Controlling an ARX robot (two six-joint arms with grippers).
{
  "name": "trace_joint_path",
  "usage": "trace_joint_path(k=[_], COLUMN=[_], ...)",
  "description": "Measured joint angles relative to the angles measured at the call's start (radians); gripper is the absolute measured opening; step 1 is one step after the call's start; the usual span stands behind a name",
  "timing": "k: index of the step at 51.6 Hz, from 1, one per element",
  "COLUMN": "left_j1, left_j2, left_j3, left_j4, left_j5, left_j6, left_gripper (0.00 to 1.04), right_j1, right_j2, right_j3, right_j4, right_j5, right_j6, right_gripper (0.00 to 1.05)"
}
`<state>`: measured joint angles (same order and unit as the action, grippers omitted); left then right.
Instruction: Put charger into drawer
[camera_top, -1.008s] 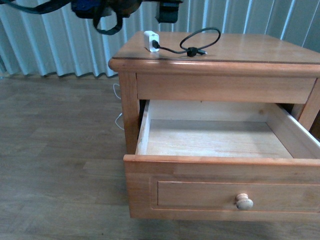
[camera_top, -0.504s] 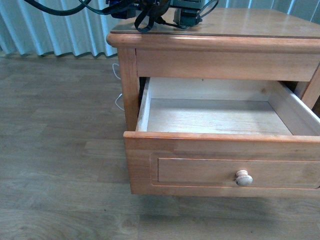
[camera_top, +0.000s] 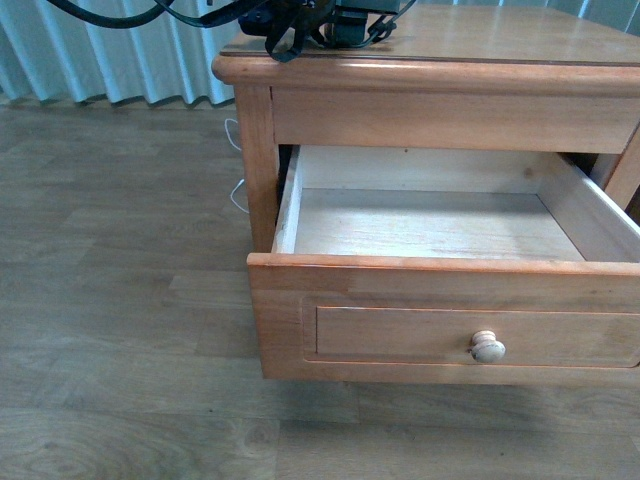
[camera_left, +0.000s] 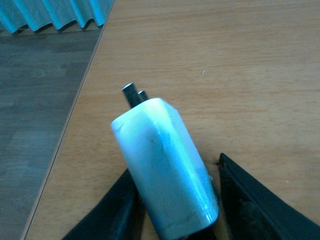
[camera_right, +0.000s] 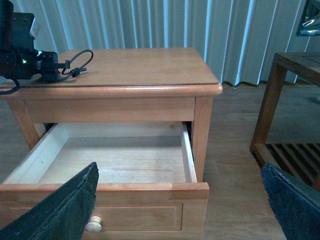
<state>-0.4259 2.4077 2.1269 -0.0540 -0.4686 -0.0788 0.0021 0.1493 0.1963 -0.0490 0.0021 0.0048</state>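
Smooth white boxy charger (camera_left: 165, 170) sits on the wooden desk (camera_left: 240, 60) between the left fingers (camera_left: 250, 200), clamping unclear; right fingers (camera_right: 65, 210) gape wide.

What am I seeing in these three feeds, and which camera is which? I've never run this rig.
It is a two-armed robot. The front view, from its body, shows a nightstand with the drawer pulled open and nothing inside. The left arm is at the tabletop's left end. The left wrist view looks along that arm's jaws. The white charger lies on the wood between them, prongs pointing away; whether they pinch it yet is unclear. The right wrist view is from the other arm, jaws wide apart, facing the same nightstand. There the charger's black cable shows beside the left arm.
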Motion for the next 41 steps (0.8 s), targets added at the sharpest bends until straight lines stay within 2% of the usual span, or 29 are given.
trace_joint_path(k=[5,9,19,41], left_j1=[0.0,0.001,0.004,-0.053], left_j2=[-0.026,-0.053,-0.159,-0.582], left_j3=[-0.041,-0.08,-0.22,-0.792], left_j4=[0.017,0.035,0.112,0.397], left_j5=[0.003,0.005,0.027,0.129], left_j6=[0.0,0.002,0.018,0.085], left_gripper=[0.3,0.24,0.23,0.23], right_j1=[0.0,0.0,0.0,0.0], right_j2=[0.0,0.0,0.0,0.0], right_j3=[0.0,0.0,0.0,0.0], right_j4=[0.0,0.0,0.0,0.0], right_j5=[0.0,0.0,0.0,0.0], right_j6=[0.0,0.0,0.0,0.0], right_gripper=[0.97,0.97,0.97,0.97])
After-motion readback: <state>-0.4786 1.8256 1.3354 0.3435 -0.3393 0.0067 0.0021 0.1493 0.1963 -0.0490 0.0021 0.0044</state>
